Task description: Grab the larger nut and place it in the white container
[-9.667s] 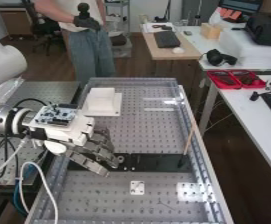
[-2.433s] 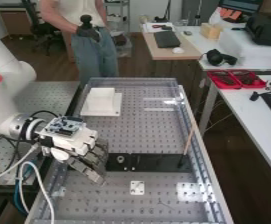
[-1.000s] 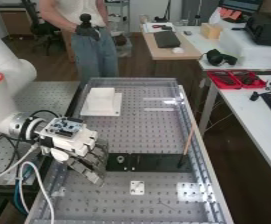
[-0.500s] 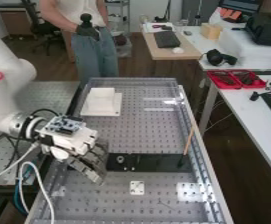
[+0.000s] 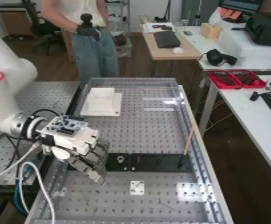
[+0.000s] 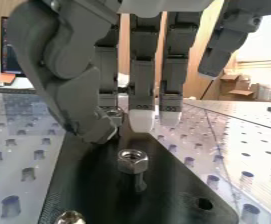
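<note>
So, the grabbing and the putting are both left to do. The larger nut (image 6: 132,161) sits near the middle of the wrist view, and the open hand (image 5: 89,162) holds nothing. The white container (image 5: 100,103) waits upper left in the high view.

In the high view, a hex nut (image 5: 120,159) stands on the flat black bar (image 5: 155,162), and a slim brown rod (image 5: 189,140) slants up at the bar's right end. A small white plate with holes (image 5: 137,188) lies near the bar. Two red trays (image 5: 214,74) sit near black headphones (image 5: 219,57) on a white table (image 5: 242,102); a dark laptop (image 5: 167,39) lies on a wooden desk (image 5: 160,52).
</note>
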{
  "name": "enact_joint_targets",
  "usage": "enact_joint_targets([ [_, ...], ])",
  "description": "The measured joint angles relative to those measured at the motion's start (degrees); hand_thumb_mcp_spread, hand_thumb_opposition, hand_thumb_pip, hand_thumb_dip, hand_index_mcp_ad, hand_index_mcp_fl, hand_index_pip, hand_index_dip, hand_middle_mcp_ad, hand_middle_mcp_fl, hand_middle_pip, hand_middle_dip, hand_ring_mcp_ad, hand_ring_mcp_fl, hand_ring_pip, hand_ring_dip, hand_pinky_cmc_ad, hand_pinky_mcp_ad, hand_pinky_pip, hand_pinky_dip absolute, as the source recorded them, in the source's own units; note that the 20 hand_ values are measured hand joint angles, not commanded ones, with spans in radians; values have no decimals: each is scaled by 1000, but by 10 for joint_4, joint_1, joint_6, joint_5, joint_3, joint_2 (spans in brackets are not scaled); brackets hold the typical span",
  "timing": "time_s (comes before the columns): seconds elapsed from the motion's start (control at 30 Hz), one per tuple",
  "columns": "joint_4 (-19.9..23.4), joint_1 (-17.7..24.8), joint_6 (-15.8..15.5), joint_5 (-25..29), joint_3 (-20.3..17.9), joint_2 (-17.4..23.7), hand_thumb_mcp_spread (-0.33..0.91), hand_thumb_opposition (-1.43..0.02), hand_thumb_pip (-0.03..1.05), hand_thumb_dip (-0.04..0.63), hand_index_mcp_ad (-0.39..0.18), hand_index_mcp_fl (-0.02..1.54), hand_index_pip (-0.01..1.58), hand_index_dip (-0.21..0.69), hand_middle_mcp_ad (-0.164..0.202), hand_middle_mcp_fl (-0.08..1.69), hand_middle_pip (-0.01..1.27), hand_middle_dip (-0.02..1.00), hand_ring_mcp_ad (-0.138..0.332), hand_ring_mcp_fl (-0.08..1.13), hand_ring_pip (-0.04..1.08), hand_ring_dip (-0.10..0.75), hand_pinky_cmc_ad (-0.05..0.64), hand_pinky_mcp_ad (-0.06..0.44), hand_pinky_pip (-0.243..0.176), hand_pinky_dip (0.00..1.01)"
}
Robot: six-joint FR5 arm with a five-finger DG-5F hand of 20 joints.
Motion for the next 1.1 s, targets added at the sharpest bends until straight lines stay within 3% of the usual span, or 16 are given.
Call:
enact_joint_targets([
  [0.3,-7,-4,0,-1,4,-1,436,-942,710,354,-216,358,1436,-56,0,524,1040,775,30,410,688,517,290,248,21,330],
  [0.93,-1,-3,13,4,5,-5,428,-946,709,361,-204,367,1436,-40,0,581,1021,775,30,438,674,525,290,250,17,298],
  [1.1,2,-3,13,6,4,-4,428,-946,686,358,-206,379,1440,-42,0,606,988,773,30,443,674,525,290,251,37,304],
])
